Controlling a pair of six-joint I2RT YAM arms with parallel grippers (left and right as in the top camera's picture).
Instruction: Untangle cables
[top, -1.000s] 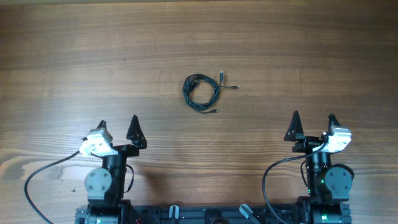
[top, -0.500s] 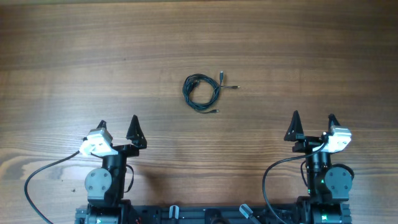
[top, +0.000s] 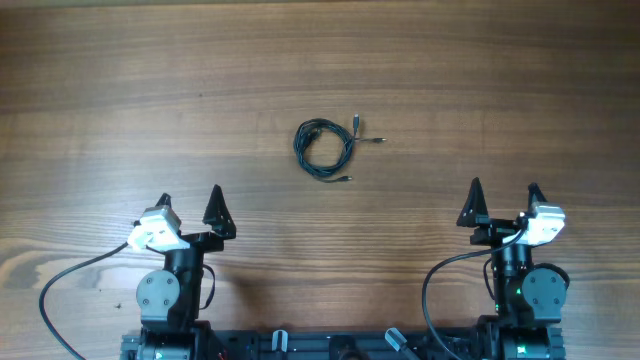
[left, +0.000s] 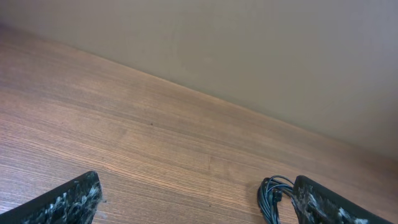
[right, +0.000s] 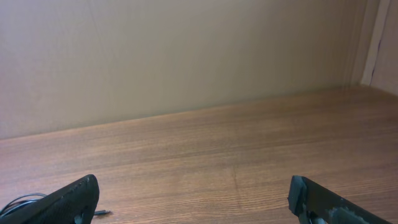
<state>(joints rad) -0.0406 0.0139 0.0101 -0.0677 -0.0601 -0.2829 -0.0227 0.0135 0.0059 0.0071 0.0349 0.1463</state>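
Arms folded back; left end effector (top: 190, 193) and right end effector (top: 505, 185) gape wide (cables (top: 323, 148) lie well ahead).

- The tabletop (top: 120, 80) is warm brown wood, with long darker grain lines running across it.
- The cables (top: 322, 150) are black, maybe very dark green, with tiny silver plug ends.
- The left fingers (top: 217, 207) and right fingers (top: 474, 202) are black. Up close they have pale grey speckles.
- The left block (top: 155, 232) and right block (top: 545, 222) beside the fingers are white.
- The thick cords (top: 70, 275) on the arms are black.
- The wall (left: 280, 50) is plain beige.
- A small green light (top: 517, 292) glows on the right arm's dark base.
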